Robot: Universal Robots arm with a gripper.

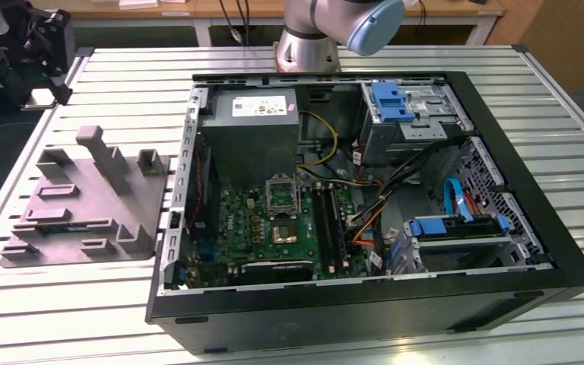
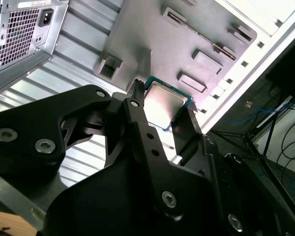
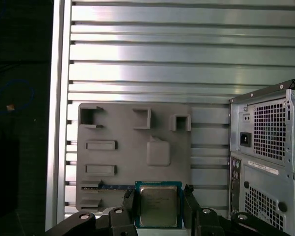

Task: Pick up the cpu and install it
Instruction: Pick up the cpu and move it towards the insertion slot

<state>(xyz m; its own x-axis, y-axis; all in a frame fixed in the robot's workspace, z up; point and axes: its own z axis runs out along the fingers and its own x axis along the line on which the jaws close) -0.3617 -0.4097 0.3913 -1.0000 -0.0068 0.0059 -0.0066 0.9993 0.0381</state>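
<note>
High above the grey plastic block fixture [image 3: 123, 162] with upright pegs, black two-finger gripper [image 3: 159, 211] clamped on opposite edges of the small square silver-topped cpu [image 3: 158, 201]. Around the fixture, open slatted aluminium table [image 3: 162, 49]; beside the fixture, black computer case [image 1: 373, 313], well apart from the cpu.
</note>
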